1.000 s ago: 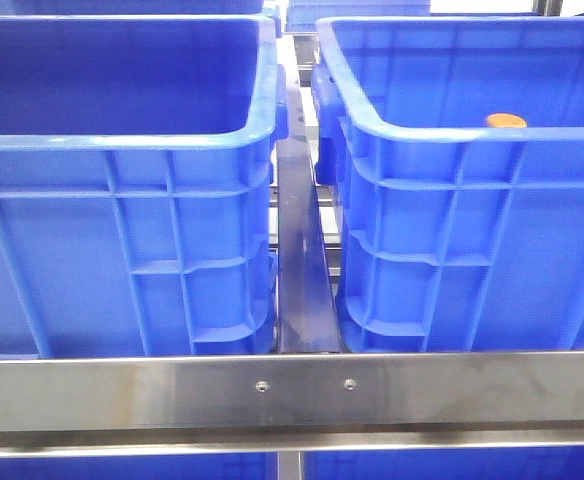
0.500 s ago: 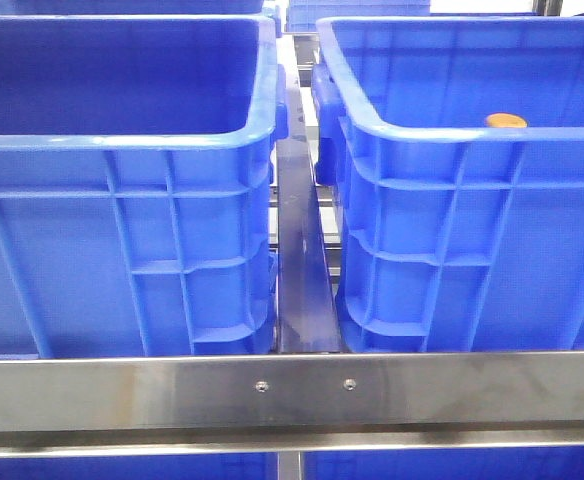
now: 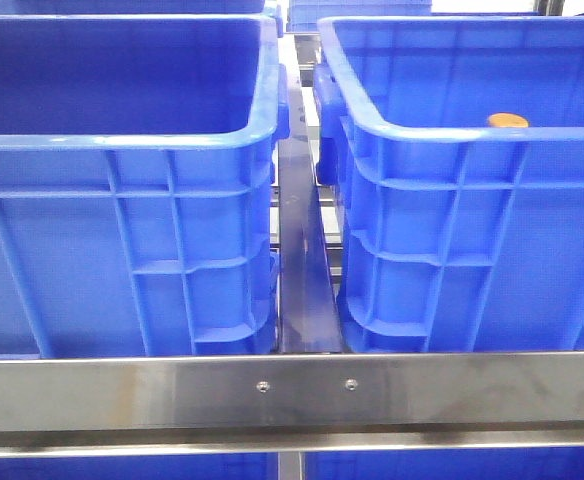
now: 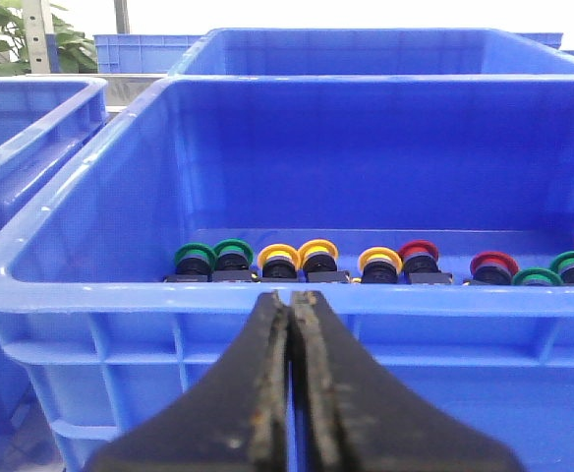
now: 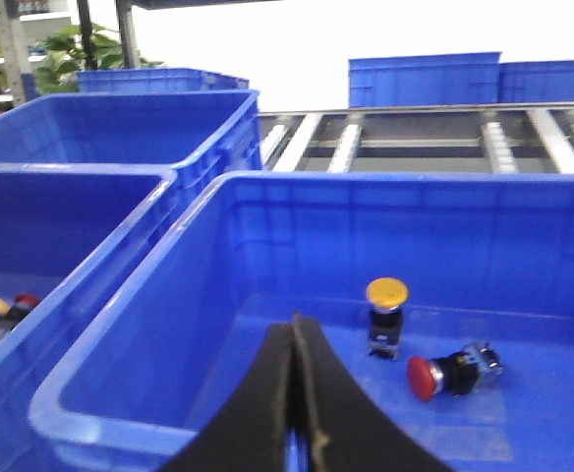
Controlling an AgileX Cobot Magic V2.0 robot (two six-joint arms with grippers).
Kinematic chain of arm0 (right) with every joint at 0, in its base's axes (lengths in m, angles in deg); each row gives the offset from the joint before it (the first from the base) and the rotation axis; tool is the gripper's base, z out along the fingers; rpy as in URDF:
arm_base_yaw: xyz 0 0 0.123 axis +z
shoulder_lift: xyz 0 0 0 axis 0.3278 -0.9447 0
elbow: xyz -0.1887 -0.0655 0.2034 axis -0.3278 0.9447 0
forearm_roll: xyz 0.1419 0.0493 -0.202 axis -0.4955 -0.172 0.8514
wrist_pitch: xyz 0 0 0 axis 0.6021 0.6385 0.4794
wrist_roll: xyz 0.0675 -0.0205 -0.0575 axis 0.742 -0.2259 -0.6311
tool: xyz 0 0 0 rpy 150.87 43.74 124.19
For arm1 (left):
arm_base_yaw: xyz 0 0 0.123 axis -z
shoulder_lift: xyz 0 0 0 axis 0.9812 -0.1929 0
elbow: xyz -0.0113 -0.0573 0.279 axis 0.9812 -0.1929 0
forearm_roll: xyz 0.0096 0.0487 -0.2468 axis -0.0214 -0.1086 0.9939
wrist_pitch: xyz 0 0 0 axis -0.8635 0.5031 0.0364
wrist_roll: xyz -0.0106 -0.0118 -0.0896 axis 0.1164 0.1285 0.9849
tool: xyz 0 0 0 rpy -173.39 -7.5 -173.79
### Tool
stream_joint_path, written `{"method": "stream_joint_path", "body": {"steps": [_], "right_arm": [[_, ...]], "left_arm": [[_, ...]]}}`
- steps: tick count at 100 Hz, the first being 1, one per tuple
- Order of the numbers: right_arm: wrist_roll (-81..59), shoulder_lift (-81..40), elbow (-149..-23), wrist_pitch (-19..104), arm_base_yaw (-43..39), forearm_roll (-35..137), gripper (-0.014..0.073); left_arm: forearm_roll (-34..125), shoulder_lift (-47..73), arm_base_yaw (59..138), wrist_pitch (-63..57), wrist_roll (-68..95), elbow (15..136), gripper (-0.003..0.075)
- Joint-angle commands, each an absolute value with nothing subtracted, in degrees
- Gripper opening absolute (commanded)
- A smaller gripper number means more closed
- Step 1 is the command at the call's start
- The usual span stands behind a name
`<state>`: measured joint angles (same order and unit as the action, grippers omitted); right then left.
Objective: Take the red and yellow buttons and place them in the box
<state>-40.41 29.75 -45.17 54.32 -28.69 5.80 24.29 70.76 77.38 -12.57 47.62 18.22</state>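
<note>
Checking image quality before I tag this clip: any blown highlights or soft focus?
Right wrist view: sky above the far blue plastic crates is blown white, and the close black jaws blur. Left wrist view: similar white top strip. Front view: evenly lit.

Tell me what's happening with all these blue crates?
A two-armed robot is sorting push buttons. The left crate holds a row of green, yellow and red buttons; the right crate holds just one yellow button standing upright and one red button on its side. Right now both the left pincer and the right pincer are shut, empty, and poised just outside their crates' near walls. Nothing is being carried.
</note>
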Motion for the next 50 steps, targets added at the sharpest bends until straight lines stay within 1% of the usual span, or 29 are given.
{"method": "stream_joint_path", "body": {"steps": [1, 7, 14, 23, 24, 35, 42, 50], "right_arm": [[-40.97, 28.99, -46.48, 48.25, -28.20, 4.59, -0.0067], [-39.70, 28.99, -46.63, 46.44, -27.70, 6.41, -0.0067], [-35.60, 28.99, -46.84, 44.98, -26.85, 13.00, -0.0067], [-23.71, 28.99, -46.84, 43.80, -25.32, 25.04, -0.0067], [-21.44, 28.96, -46.84, 43.63, -25.06, 28.56, -0.0067], [-3.60, 28.92, -46.79, 40.41, -23.25, 45.00, -0.0067], [3.85, 28.92, -46.35, 36.44, -22.42, 53.23, -0.0067], [8.78, 28.92, -44.85, 32.72, -21.73, 61.21, -0.0067]], "left_arm": [[24.29, 72.45, 77.16, -17.13, 48.24, 15.14, -0.0020], [24.29, 72.45, 77.16, -17.13, 48.24, 15.14, -0.0020], [24.29, 72.45, 77.16, -17.13, 48.24, 15.14, -0.0020], [24.29, 72.45, 77.16, -17.13, 48.24, 15.14, -0.0020], [24.29, 72.45, 77.16, -17.13, 48.24, 15.14, -0.0020], [24.29, 72.45, 77.16, -17.13, 48.24, 15.14, -0.0020], [24.29, 72.45, 77.16, -17.13, 48.24, 15.14, -0.0020], [24.29, 72.45, 77.16, -17.13, 48.24, 15.14, -0.0020]]}}
